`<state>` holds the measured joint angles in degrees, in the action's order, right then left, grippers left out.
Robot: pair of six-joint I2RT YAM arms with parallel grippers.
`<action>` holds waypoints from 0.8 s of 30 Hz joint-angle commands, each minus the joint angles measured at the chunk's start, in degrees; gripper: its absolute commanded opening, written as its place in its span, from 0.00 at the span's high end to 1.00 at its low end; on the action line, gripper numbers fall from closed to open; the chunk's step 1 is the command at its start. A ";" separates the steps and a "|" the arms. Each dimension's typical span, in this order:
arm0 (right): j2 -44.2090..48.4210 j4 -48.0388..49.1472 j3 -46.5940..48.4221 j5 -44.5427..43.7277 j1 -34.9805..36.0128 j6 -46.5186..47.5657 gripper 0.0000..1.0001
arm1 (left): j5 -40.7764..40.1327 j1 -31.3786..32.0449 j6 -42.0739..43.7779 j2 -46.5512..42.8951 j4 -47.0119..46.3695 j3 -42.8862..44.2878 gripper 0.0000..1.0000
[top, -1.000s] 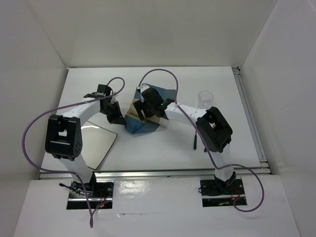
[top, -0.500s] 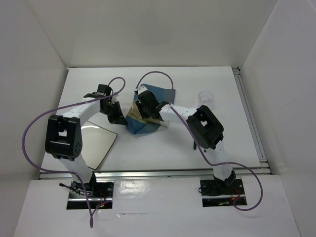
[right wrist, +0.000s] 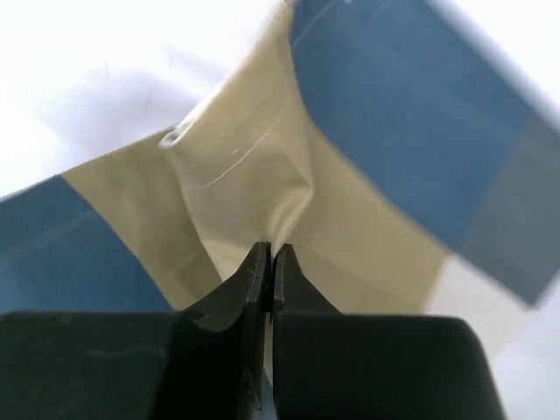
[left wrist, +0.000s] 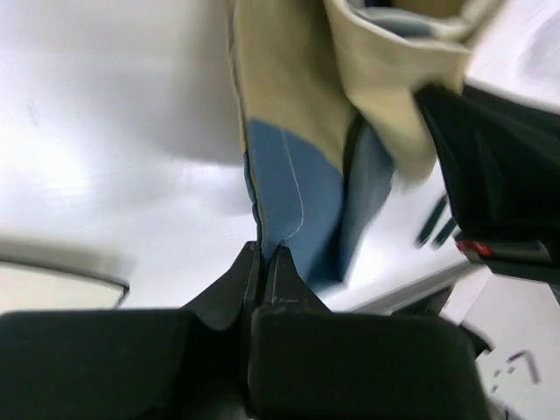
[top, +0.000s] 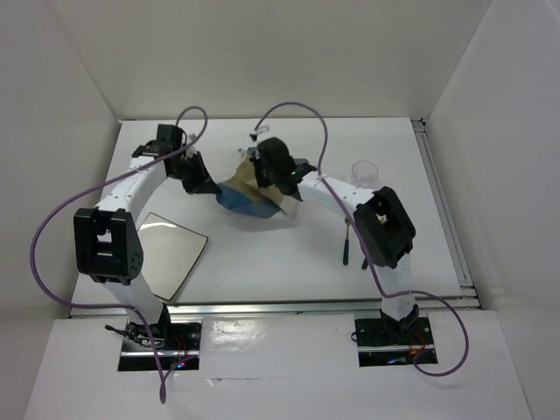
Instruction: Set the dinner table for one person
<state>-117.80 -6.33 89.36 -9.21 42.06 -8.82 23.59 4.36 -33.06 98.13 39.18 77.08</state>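
Note:
The blue-and-tan placemat (top: 249, 199) is bunched up over the middle of the white dinner table (top: 262, 254), held from both sides. My left gripper (top: 210, 187) is shut on its left blue edge; in the left wrist view the jaws (left wrist: 265, 254) pinch the blue cloth (left wrist: 297, 197). My right gripper (top: 262, 179) is shut on a fold of the tan part; in the right wrist view the cloth (right wrist: 254, 175) puckers into the closed jaws (right wrist: 269, 251).
A white square plate (top: 171, 261) lies at the near left. A clear glass (top: 365, 172) stands at the right, behind the right arm. A dark utensil (top: 346, 249) lies beside that arm. A metal rail (top: 262, 306) runs along the near edge.
The right gripper went from open to shut on the placemat's tan fold. Both grippers shifted toward the far side, and the placemat has been drawn up and back with them.

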 commanded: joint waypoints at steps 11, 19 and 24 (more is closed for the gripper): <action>37.27 7.04 -28.30 4.38 -15.52 -15.96 0.92 | 4.43 -4.89 -2.70 -5.91 -4.45 2.93 1.00; 51.78 -6.32 -43.22 0.17 -17.45 -24.23 0.19 | 6.38 -4.89 -3.07 -5.23 -11.67 -15.64 1.00; 50.75 -6.86 -37.96 -2.92 -17.98 -20.98 0.41 | 5.06 -4.89 -1.40 -4.70 -10.53 -12.84 1.00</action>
<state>-68.31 -14.22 45.95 -8.97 24.53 -30.46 27.81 -0.56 -36.01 94.11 31.24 60.66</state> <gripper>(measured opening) 0.622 0.054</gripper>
